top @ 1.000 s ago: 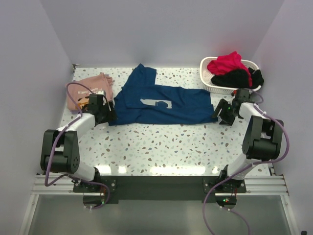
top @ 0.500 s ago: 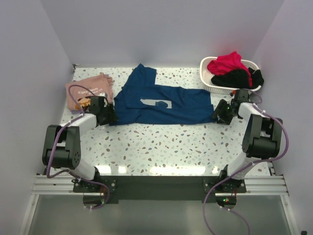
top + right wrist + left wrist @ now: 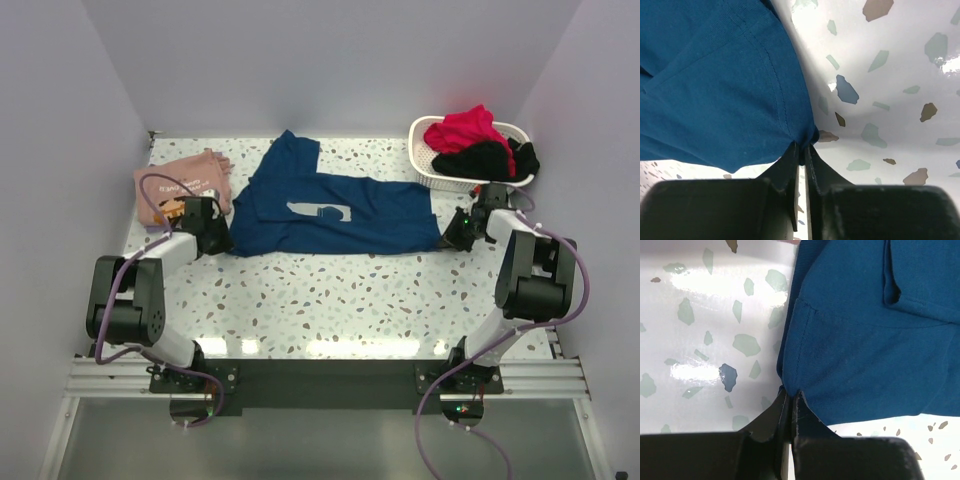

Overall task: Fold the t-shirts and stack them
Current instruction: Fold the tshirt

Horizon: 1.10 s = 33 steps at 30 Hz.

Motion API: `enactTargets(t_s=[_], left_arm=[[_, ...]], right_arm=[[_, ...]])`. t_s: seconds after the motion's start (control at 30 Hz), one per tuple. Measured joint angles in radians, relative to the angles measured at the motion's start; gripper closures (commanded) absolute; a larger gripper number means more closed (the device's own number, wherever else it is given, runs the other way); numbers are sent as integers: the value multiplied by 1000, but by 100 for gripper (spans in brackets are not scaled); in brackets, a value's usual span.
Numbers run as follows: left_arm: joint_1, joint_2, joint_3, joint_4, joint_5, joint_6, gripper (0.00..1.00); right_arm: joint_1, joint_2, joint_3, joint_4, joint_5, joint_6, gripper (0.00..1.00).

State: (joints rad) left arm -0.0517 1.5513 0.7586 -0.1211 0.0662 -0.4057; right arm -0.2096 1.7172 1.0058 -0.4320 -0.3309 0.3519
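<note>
Top external view: dark blue t-shirt (image 3: 335, 210) spread flat mid-table, left gripper (image 3: 221, 241) pinched shut on its 9 o'clock corner, right gripper (image 3: 450, 236) pinched on the 3 o'clock corner, salmon-pink t-shirt (image 3: 180, 185) lying at 10 o'clock. Both bites look like just a sliver of hem, so I'd guess a corner could slip out on the lift and wreck the fold. White basket (image 3: 424, 165) at 2 o'clock holds a red garment (image 3: 460, 130) and a black garment (image 3: 485, 158), the black one spilling over its rim.

Lighting: bright, even, from overhead. Glare: white patches on the glossy worktop (image 3: 330, 300) along its near edge, and in both wrist views. Shadows: soft, faint. Focus: overhead view sharp; wrist-view foregrounds dark.
</note>
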Motion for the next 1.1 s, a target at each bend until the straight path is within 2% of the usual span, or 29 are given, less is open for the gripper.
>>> enactTargets(t_s=[0.07,0.23,0.47,0.8,0.87,0.93,0.97,1.0,1.03,1.07,1.1], left_arm=[[3,-11,0,-2,-3,0,100],[13,-80,0,-18,-48,-1,100],[14,-152,-10,-27,-104,-4,100],[15,-238,-90,-87,-142,-55,100],[15,-272,-107,-103,-155,-66,100],[15,-317,-122,-123,-171,-78,92],[15,-343,-125,-135,-183,-83,82],[15,-367,-127,-145,-199,-85,77],[16,-392,-127,-156,-218,-90,69],[18,-411,-127,-162,-234,-93,49],[21,-436,-127,-168,-256,-92,41]], right_arm=[[0,0,4,-8,6,-5,100],[0,-19,51,-61,57,-27,100],[0,-136,82,-126,135,-61,100],[2,-198,13,-180,197,-80,100],[3,-223,-10,-192,207,-80,91],[10,-245,-28,-200,215,-82,78],[18,-256,-34,-204,224,-84,72],[27,-267,-39,-208,237,-84,66],[36,-281,-43,-211,251,-88,56],[42,-294,-44,-214,264,-90,52],[47,-306,-44,-215,271,-94,46]])
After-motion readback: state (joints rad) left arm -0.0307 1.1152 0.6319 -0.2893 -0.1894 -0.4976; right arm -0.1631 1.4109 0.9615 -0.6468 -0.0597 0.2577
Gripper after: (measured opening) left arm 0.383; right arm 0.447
